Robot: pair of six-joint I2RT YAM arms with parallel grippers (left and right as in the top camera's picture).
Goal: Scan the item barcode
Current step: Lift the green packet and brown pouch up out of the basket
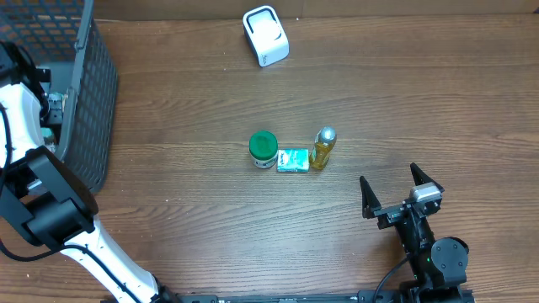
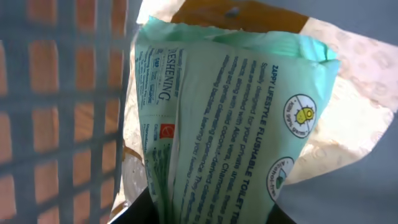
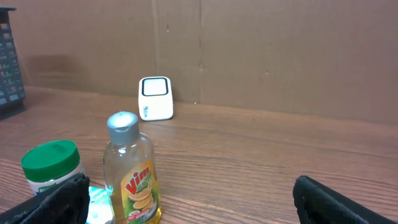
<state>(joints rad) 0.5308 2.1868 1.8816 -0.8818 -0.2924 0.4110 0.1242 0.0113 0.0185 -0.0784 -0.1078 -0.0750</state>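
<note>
Left gripper (image 2: pixel 208 218) sits inside the one mesh basket (image 1: pixel 88 93), with one green wipes pack (image 2: pixel 236 112) between its fingers (image 2: pixel 135 216); I cannot tell if they pinch it. Right gripper (image 1: pixel 387 173) hangs spread wide, empty. On the table (image 1: pixel 210 236) I count one white scanner (image 1: pixel 266 35), one yellow bottle (image 1: pixel 323 148), one green-lidded jar (image 1: pixel 264 149) and one small teal packet (image 1: pixel 293 160).

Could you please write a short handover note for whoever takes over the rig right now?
Left gripper: in the basket, jaws either side of the green wipes packet; firm grip unconfirmed.
Right gripper: open, empty, front right.
Scanner at the back; jar, small packet and Vim bottle in the middle.
Done: reach into basket.
Left: lift packet out, show barcode to scanner.
</note>
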